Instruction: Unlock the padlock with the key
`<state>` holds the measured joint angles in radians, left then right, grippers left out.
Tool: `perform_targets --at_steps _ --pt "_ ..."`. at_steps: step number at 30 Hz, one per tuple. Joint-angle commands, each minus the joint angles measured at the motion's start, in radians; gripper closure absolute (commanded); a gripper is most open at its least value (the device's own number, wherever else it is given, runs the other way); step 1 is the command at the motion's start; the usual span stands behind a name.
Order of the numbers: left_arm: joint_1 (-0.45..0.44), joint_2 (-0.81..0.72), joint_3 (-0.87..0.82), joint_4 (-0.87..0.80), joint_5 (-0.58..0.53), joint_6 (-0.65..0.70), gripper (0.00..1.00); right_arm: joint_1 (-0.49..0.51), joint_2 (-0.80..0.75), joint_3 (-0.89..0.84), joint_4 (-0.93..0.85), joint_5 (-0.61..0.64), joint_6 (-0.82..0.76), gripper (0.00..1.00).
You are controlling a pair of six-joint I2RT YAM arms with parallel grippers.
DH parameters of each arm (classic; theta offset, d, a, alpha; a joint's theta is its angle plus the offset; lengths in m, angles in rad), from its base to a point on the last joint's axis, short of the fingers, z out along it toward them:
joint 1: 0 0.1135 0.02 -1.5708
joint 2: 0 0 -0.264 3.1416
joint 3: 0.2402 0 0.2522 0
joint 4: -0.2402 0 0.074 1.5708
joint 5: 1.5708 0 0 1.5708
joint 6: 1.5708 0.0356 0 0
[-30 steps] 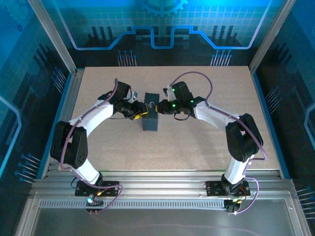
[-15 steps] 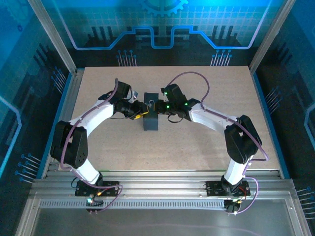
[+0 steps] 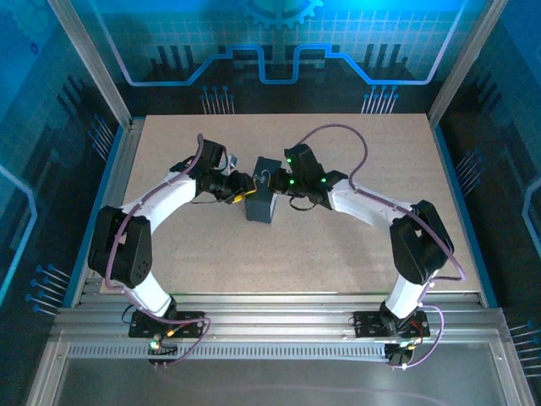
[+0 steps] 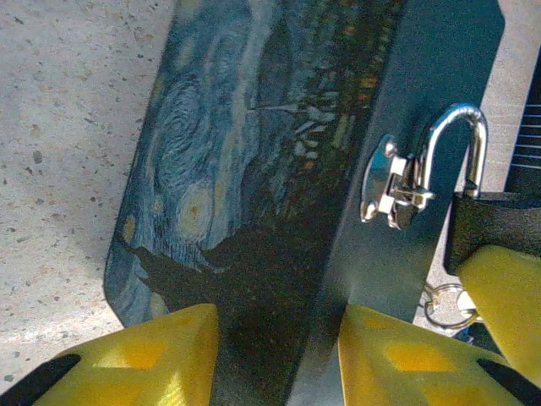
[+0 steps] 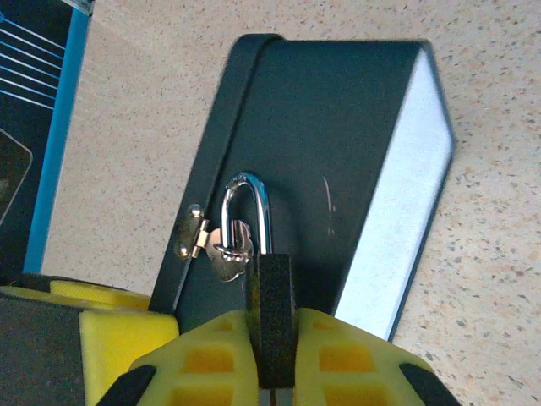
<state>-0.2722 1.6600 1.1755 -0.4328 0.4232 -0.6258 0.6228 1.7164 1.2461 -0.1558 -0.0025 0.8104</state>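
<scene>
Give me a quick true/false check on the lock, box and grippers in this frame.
1. The right gripper is clamped on the padlock body. True.
2. The shackle hangs free of the box. False: it passes through the hasp on the box's edge.
3. The left gripper has one finger on each side of the box. False: both its fingers are at the box's left side.
4. The box sits at the table's far right corner. False: it is near the middle, between the two arms.
</scene>
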Motion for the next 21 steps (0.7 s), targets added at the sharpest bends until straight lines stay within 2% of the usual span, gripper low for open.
perform_targets --at_steps 1,6,11,15,21 --pt "0.019 0.044 -0.011 -0.122 -0.049 -0.002 0.59 -0.073 -0.083 -0.031 0.064 0.054 -0.005 0.98" --pt "0.019 0.052 0.003 -0.119 -0.039 -0.007 0.59 -0.118 -0.116 -0.096 0.085 0.04 0.0 0.98" --pt "0.001 0.06 0.013 -0.117 -0.005 0.004 0.61 -0.099 -0.086 -0.085 0.116 0.015 -0.019 0.99" --pt "-0.032 0.068 0.023 -0.117 0.01 0.012 0.61 -0.065 -0.048 -0.055 0.141 0.053 0.01 1.0" --pt "-0.051 0.085 0.027 -0.119 0.014 0.016 0.61 -0.015 0.015 0.039 0.071 0.145 0.003 1.0"
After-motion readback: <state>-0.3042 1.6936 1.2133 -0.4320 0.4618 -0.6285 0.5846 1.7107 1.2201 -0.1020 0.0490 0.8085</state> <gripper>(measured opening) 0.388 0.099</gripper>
